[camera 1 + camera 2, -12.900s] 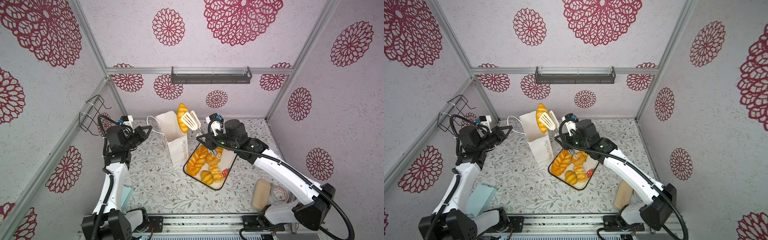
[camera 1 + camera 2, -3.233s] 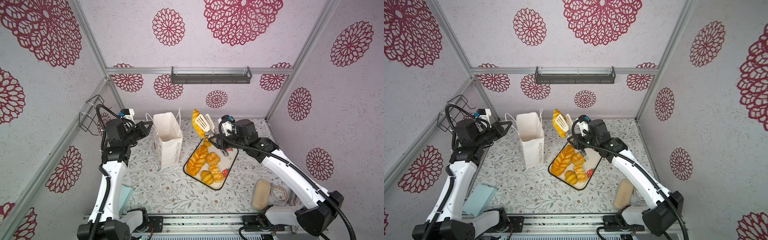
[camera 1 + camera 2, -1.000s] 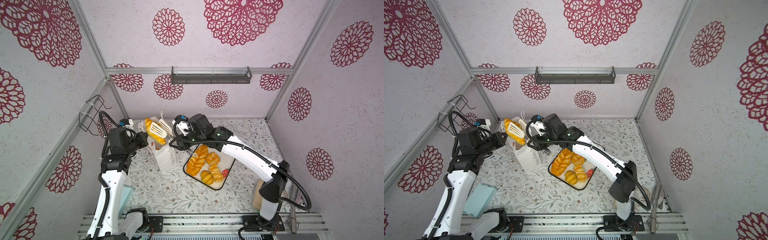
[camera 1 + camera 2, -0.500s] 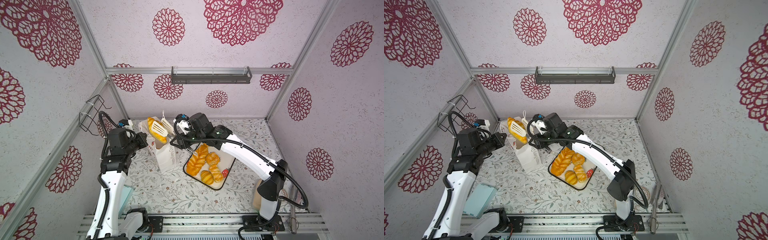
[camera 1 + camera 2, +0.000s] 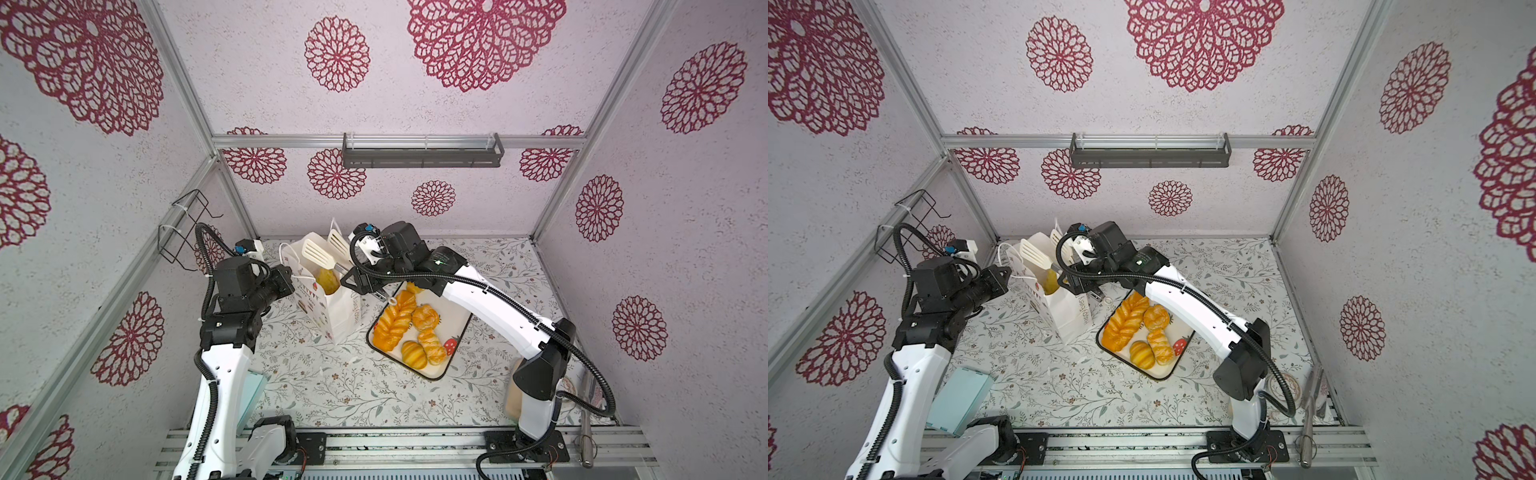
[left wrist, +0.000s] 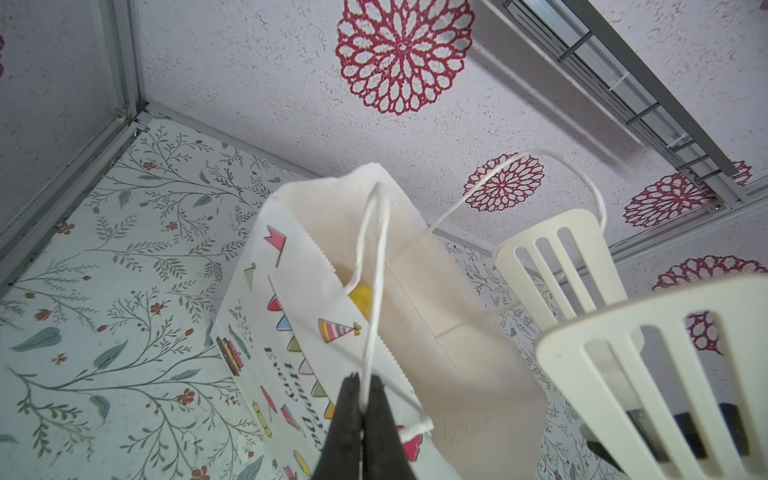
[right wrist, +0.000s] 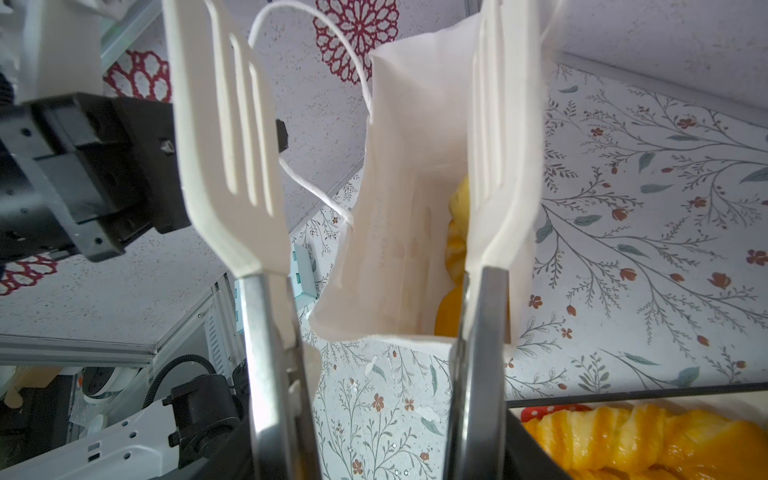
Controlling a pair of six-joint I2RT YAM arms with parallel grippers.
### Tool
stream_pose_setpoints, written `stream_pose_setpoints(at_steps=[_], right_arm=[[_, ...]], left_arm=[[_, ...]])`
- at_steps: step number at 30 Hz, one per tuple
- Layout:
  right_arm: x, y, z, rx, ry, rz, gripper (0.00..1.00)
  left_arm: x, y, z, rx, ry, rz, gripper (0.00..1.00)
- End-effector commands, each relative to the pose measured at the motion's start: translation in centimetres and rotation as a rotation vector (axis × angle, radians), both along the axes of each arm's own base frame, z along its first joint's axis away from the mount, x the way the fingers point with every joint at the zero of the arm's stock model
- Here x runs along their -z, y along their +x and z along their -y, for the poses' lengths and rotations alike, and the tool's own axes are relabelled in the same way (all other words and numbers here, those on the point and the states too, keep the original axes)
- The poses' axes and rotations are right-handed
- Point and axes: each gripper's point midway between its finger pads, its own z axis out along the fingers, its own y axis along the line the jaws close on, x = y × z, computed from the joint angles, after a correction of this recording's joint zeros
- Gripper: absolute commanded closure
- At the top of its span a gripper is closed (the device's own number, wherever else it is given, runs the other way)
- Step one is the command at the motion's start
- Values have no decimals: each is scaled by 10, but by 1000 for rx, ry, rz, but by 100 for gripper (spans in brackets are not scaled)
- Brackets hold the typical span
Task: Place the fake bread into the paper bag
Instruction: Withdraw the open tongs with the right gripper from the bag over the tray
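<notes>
In both top views the paper bag [image 5: 343,309] stands upright on the worktop [image 5: 332,386], just beside the strawberry-print tray [image 5: 460,328]. My left tool [image 5: 292,275] sits against the bag's top edge on the side away from the tray. I judge that this keeps the mouth pulled wide and the bag from tipping. My right tool [image 5: 360,281] grasps the tongs [image 5: 318,254], whose two slotted blades stand apart over the mouth with nothing between them. One golden pastry [image 5: 328,280] lies inside the bag below them. The braided loaf [image 5: 392,322] and a few smaller pieces of fake bread [image 5: 1142,353] lie on the tray.

From the left wrist, my left tool [image 6: 360,401] is clenched on the bag's white cord handle [image 6: 374,282], which runs taut up to the rim. A patch of yellow pastry [image 6: 360,297] shows just inside.

From the right wrist, the tongs [image 7: 232,166] reach toward the open bag [image 7: 399,216], blades spread. Whether either blade dips below the rim I cannot tell. The pastry [image 7: 455,249] rests inside against a wall, clear of the blades, and the braided loaf [image 7: 623,432] lies close by on the tray.
</notes>
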Motion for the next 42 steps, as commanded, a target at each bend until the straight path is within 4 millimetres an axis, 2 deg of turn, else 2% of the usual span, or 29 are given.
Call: stream_pose_setpoints(at_steps=[1,13,25,35,42], right_arm=[[-37,2,7,-3,57,90,38],[-47,5,22,31,25,140,38],[-54,27,48,122,-1,156,39],[-61,23,56,140,12,163,39],[-72,2,45,58,69,168,41]], left_arm=[[-3,1,1,14,7,15,100],[8,15,18,100,-83,-11,100],[12,19,26,135,-107,-18,100],[19,21,28,151,-103,-47,100],[13,19,27,145,-94,-25,100]])
